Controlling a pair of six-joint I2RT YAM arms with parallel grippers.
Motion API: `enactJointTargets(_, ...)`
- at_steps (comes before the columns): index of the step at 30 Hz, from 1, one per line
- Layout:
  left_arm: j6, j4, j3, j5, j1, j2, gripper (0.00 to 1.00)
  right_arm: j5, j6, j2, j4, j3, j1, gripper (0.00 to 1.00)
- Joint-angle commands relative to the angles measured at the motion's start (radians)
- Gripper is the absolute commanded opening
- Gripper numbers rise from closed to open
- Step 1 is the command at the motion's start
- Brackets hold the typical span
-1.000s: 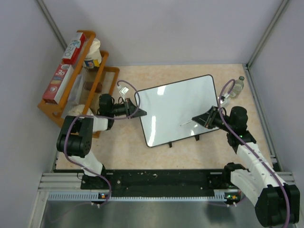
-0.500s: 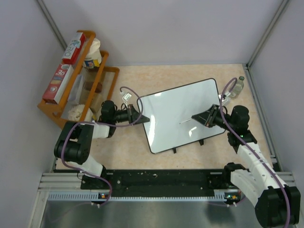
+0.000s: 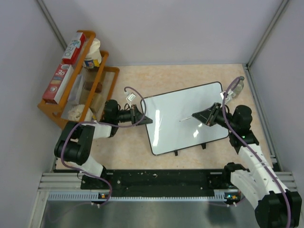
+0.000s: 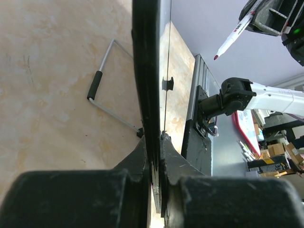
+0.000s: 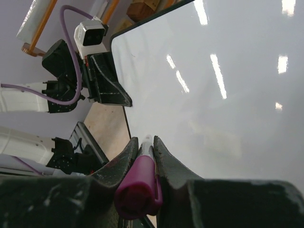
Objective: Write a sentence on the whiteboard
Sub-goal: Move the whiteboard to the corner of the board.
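Whiteboard (image 3: 183, 116): blank, edge clamped by left end effector (image 3: 145, 118). Marker (image 3: 185, 119): clamped in right end effector (image 3: 194, 117), tip off board. Step: writing not begun; tip to be lowered.

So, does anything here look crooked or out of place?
The whiteboard sits askew, slanted against the edges of the table, its left edge pinched by the left arm's fingers. It is blank. The right arm's fingers hold a pink-capped marker above it. Nothing looks spilled or broken.
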Motion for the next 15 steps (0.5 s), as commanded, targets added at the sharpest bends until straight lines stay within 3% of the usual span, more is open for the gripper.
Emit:
enactJointTargets(1,0.157,-0.119,-0.029,0.156,-0.086,0.050,0.00,-0.010,-0.007,-0.038,0.025,0.040,-0.012,0.00)
enactJointTargets(12,0.292,-0.330,0.002,0.104,-0.090,0.001,0.00,0.020,-0.070,-0.089,-0.084,0.074,-0.010,0.00)
enactJointTargets(15,0.336,-0.401,0.014,0.074,-0.090,-0.028,0.20,0.022,-0.066,-0.092,-0.085,0.069,-0.010,0.00)
